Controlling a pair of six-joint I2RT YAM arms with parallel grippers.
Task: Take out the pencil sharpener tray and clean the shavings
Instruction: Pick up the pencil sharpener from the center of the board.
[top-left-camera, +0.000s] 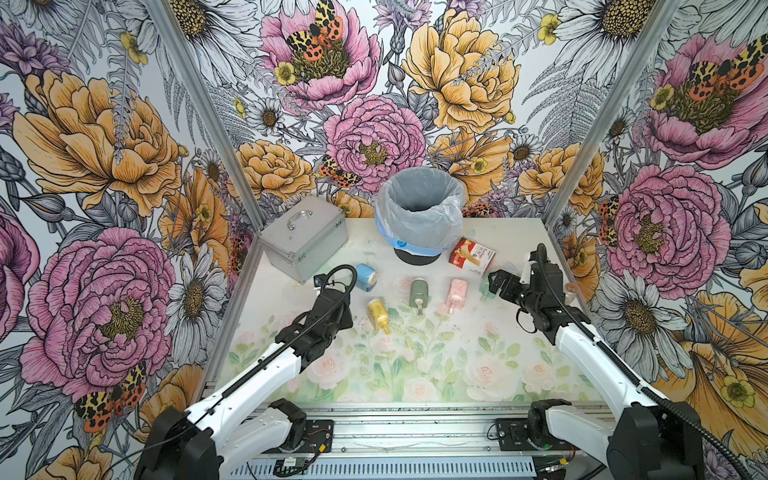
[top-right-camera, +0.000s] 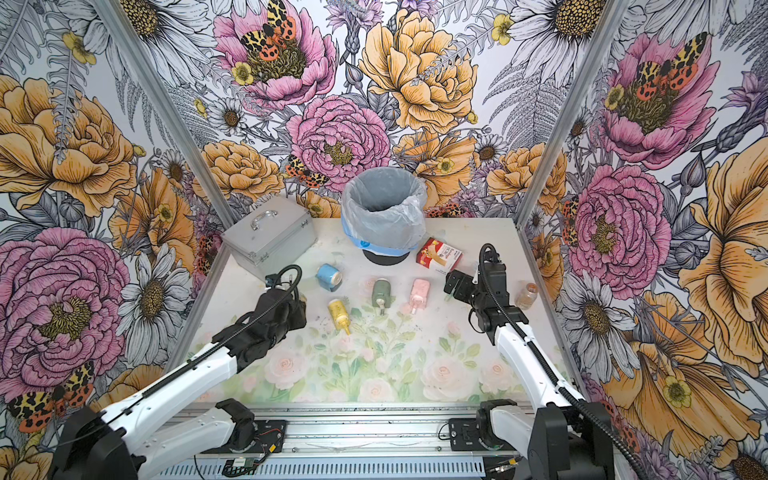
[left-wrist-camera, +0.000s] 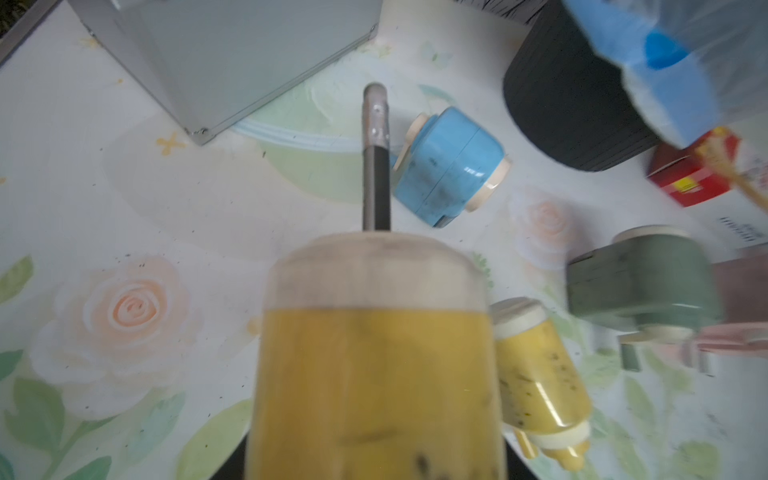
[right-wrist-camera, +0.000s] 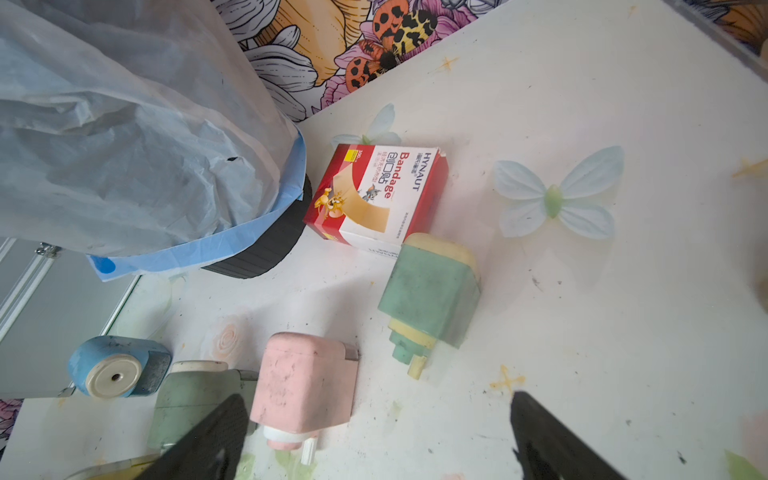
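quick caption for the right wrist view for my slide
Open right claw hovers by a pink sharpener and a mint sharpener, with bandage box and lined bin beyond

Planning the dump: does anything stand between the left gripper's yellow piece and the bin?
The blue sharpener lies between the left gripper, shut on the yellow piece, and the bin; lifted over it, nothing else visible seems to block.

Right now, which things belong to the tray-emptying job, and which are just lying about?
Job: gripped yellow pencil sharpener with cream end; yellow plastic sharpener; loose dark shavings; plastic-lined black bin; blue sharpener; dark green sharpener; pink sharpener; pale green sharpener.
Lying about: silver metal case; red cardboard bandage box; small clear jar.
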